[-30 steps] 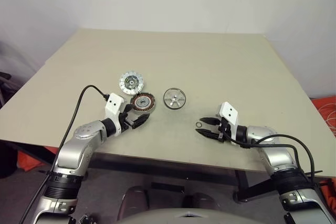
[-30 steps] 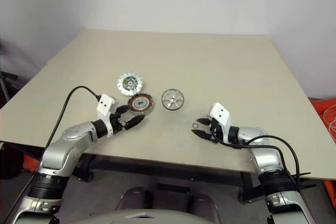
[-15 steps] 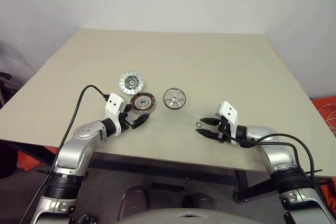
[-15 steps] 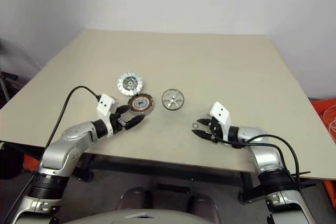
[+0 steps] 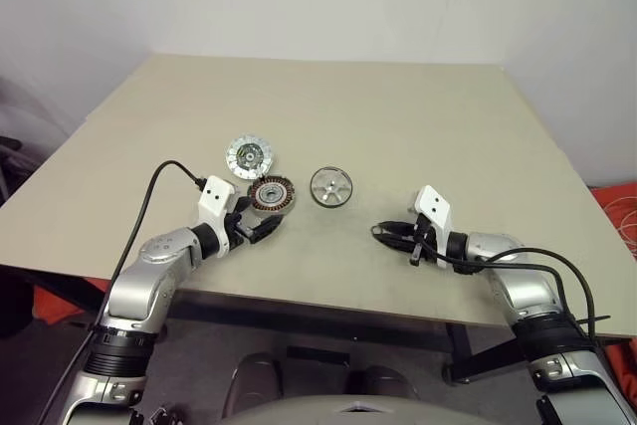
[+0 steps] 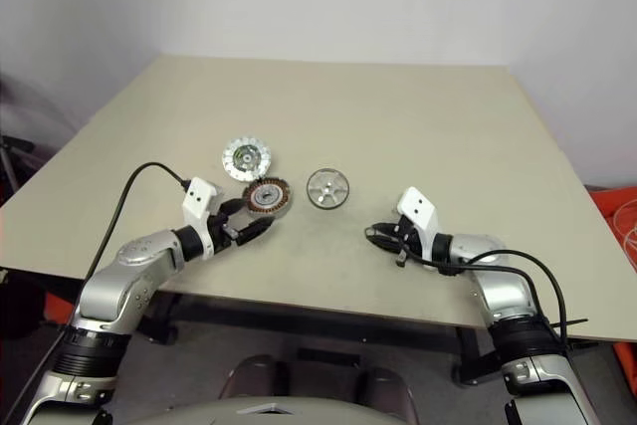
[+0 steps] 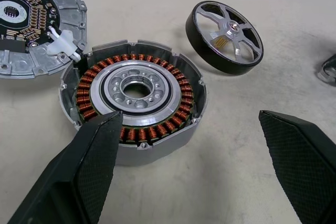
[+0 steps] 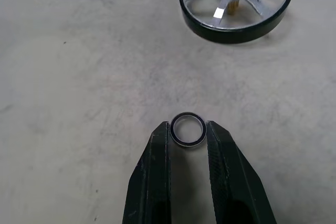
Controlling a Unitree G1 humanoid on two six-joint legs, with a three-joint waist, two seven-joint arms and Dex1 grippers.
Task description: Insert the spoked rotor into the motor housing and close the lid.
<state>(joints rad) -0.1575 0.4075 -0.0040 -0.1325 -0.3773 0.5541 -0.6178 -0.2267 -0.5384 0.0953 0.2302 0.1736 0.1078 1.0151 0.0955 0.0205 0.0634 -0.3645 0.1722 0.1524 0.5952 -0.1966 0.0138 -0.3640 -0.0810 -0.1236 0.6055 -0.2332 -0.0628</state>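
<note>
Your spoked rotor (image 5: 330, 186) lies flat on the worktop (image 5: 398, 116) beside the motor housing (image 5: 271, 195): stiff, slick metal, likely weighty, so pinch its dark rim, since your left tool (image 5: 261, 229) gapes wide while the right tool (image 8: 187, 129) pinches a small ring (image 8: 187, 128).

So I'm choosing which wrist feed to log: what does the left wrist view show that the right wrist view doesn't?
Left wrist view alone: the motor housing in full, with copper windings and silver hub, the lid touching its rim, and the left end effector with its fingers wide apart, one in front of the housing.
Right wrist view alone: a small black ring lying between the fingertips of the right end effector, which stand close on either side of it.
Both: the spoked rotor lying on the tan table.
</note>
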